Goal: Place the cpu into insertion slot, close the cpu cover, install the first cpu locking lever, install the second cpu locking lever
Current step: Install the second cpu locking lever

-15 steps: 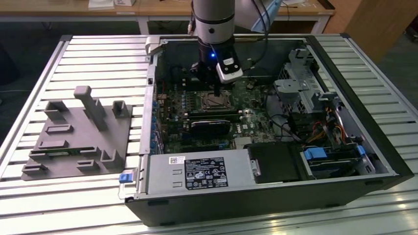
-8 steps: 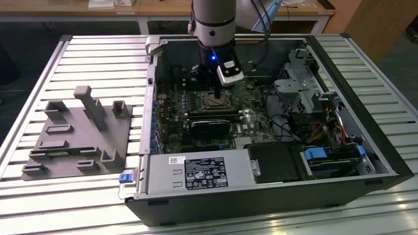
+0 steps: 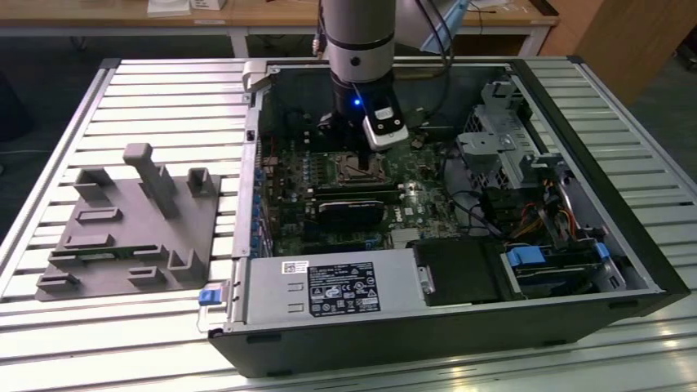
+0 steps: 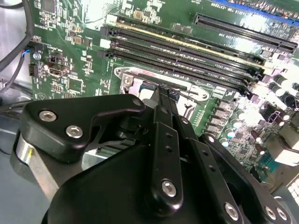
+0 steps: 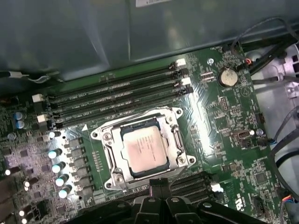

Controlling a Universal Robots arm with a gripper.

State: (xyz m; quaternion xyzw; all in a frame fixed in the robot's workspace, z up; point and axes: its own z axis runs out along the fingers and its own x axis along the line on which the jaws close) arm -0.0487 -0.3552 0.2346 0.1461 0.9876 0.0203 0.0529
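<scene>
First wrist view: dull silver square cpu (image 5: 144, 150) sits in the metal-rimmed insertion slot (image 5: 108, 161); black gripper (image 5: 159, 186), fingers pressed together, hovers beside it. Installing the locking levers seems next, needing careful alignment.

The cpu (image 5: 144, 151) has a dull silver-grey metal top with a soft matt sheen, and the cpu cover (image 5: 180, 140) framing it is brighter bare metal (screw heads at its corners glint). Around them the circuit board (image 5: 219, 121) is glossy green, catching light in patches, with long matt black plastic memory slots (image 5: 117, 95). The gripper (image 4: 163, 100) is smooth black, semi-gloss, with shiny metal screws, and the table (image 3: 130, 98) looks like ribbed, brushed metal.
</scene>
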